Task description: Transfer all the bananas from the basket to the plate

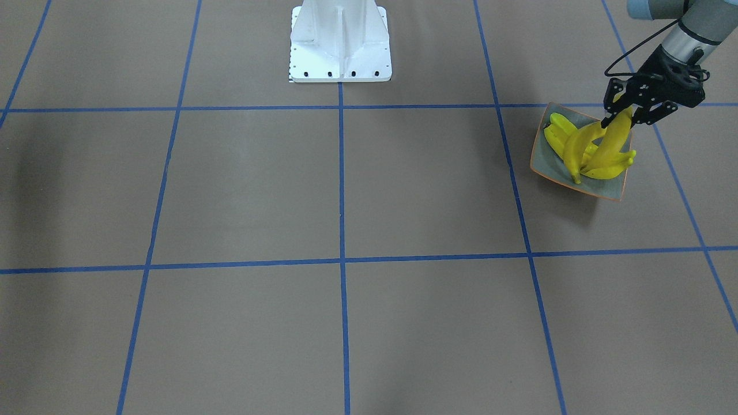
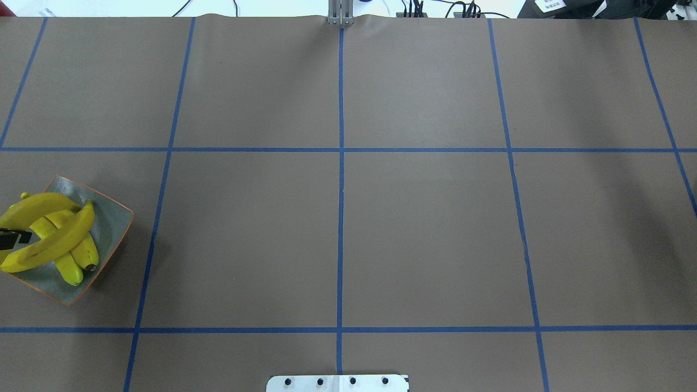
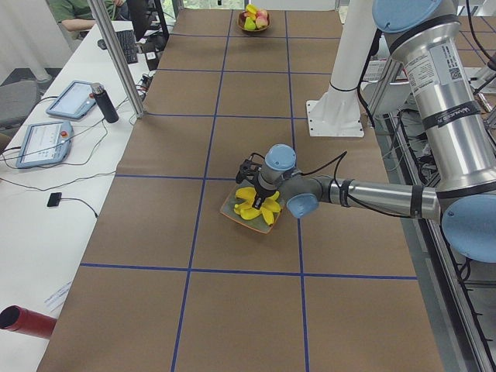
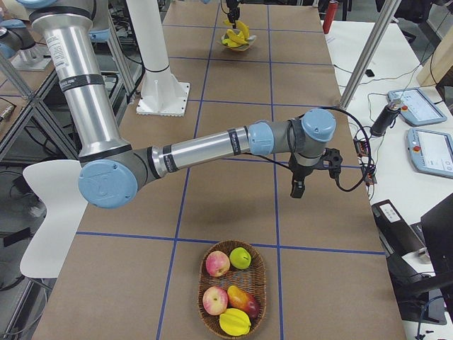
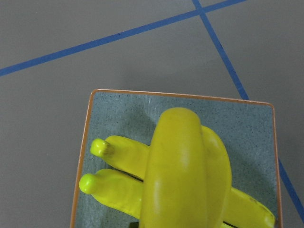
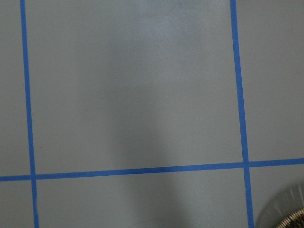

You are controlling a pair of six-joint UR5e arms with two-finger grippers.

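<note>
Stretching under everything is the brown table [image 1: 259,190] with blue lines on it. The left arm [image 3: 372,194] reaches out low over one end of the table, and the right arm [image 4: 205,147] reaches out over the other end. The white base [image 1: 340,46] stands at the table's edge between them. The basket [image 4: 201,301] sits at the right arm's end, well apart from the plate, and has apples and other fruit in it. The plate [image 1: 548,164] is at the left arm's end, with the bananas [image 1: 585,153] piled on it. One banana [image 1: 614,138] leans up, its low end on the pile. The left gripper [image 1: 620,118] is closed on that banana's top end. The right gripper [image 4: 298,190] hangs above the bare table near the basket, and it is open.
</note>
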